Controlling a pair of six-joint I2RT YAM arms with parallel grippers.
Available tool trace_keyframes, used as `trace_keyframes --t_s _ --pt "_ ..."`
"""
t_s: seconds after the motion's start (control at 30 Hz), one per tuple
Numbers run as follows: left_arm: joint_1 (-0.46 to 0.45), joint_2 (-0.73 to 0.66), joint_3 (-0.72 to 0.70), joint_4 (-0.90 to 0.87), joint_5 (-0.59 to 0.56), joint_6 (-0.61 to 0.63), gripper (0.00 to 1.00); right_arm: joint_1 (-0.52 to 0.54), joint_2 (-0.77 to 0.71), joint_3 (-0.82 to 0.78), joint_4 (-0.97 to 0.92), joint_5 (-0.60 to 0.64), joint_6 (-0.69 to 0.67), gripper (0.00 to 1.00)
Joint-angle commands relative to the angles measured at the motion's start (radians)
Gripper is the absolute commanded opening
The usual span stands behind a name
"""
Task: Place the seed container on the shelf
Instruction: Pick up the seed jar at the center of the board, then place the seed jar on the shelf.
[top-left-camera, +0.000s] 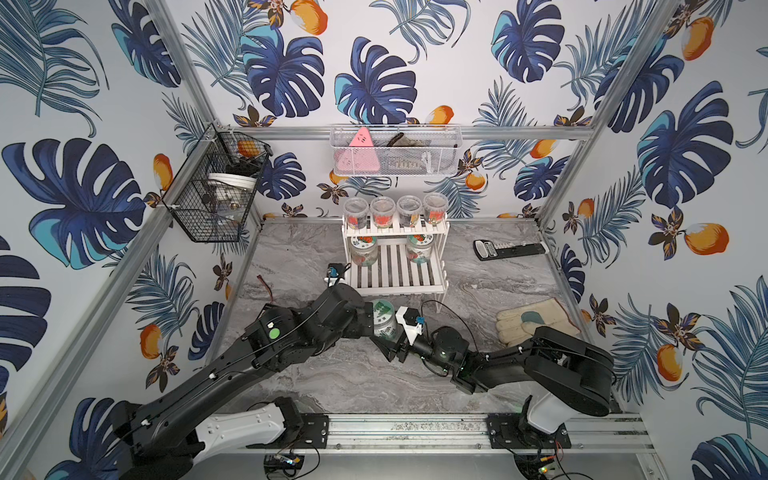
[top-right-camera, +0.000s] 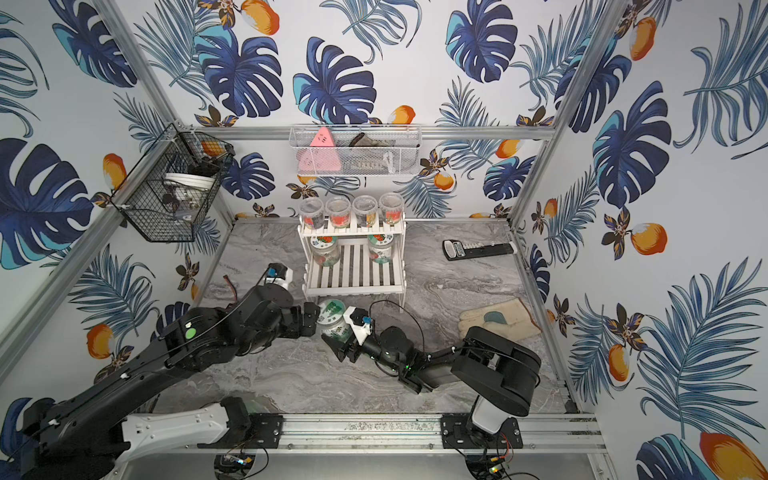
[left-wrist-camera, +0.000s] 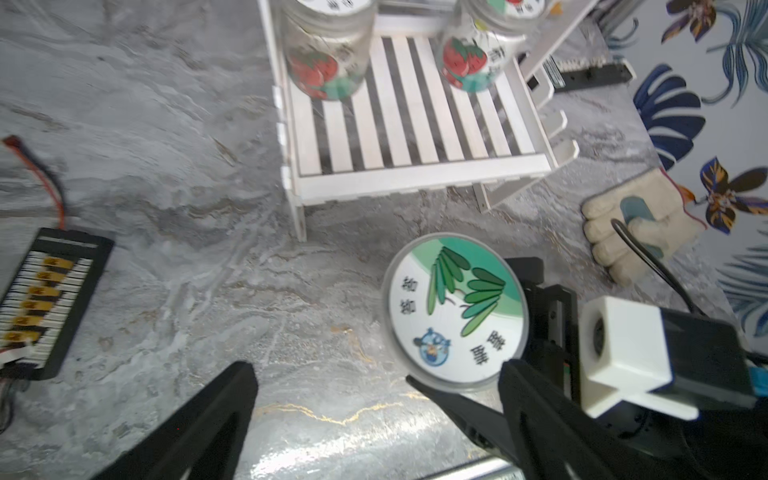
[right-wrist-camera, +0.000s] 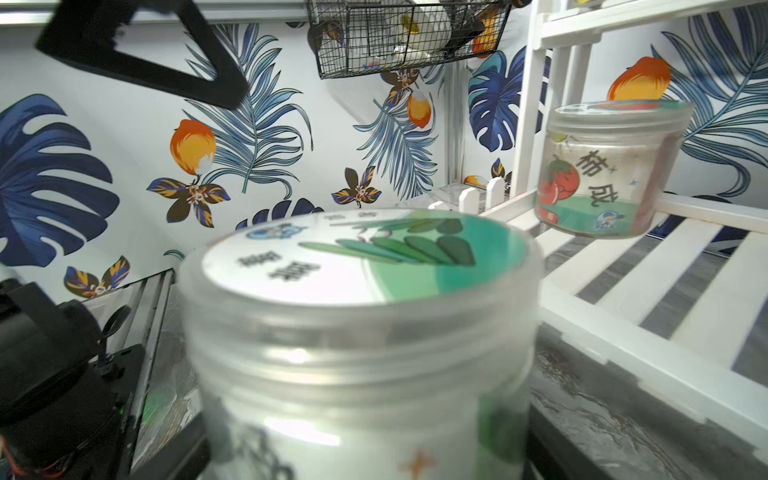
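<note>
Far to the left of the shelf (top-left-camera: 395, 274) and above it, a wire basket (top-left-camera: 216, 187) hangs on the wall; it plays no part here. Left of the shelf's front corner, a black charger board (left-wrist-camera: 50, 299) lies on the worktop (top-left-camera: 353, 374).

The left claw (left-wrist-camera: 328, 374) hovers in front of the shelf's left half, jaws spread wide with nothing between them. One finger sits close beside the jar (top-left-camera: 383, 318) but does not grip it.

The jar, with a green leaf label on its lid, hangs upright just in front of the shelf's front edge, near the middle and not yet on any board. Its base hangs clear of the worktop.

The right claw (top-left-camera: 390, 336) reaches in from the shelf's right front and holds the jar, 1 finger on each side of its body.

On the shelf, 4 cups fill the upper tier. 2 tomato-label jars stand at the back of the lower tier, with bare slats between and in front of them.

To the right of the shelf lie a glove (top-left-camera: 536, 322) in front and a black gadget (top-left-camera: 509, 249) further back.

As a judgement: the pick-up is done, and the jar sits with the arm likely to place it. What is left is to lift it over the front rail, set it down on the free lower slats, and let go
</note>
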Motion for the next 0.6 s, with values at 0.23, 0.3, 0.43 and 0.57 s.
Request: trace_keyframes --t_s 0.23,0.3,0.43,0.57 --pt "0.292 -0.037 -0.119 0.064 0.115 0.093 0.99 -0.095 0.02 0.174 -0.2 0.065 0.047 0.86" --pt "0.373 -0.049 -0.177 0.111 0.208 0.083 0.99 -0.104 0.038 0.216 -0.232 0.073 0.046 0.86" --pt "0.5 -0.074 -0.289 0.188 0.344 0.047 0.99 -0.11 0.094 0.296 -0.255 0.082 0.027 0.86" --pt "0.542 -0.064 -0.342 0.215 0.407 0.035 0.99 -0.118 0.151 0.367 -0.264 0.106 0.024 0.86"
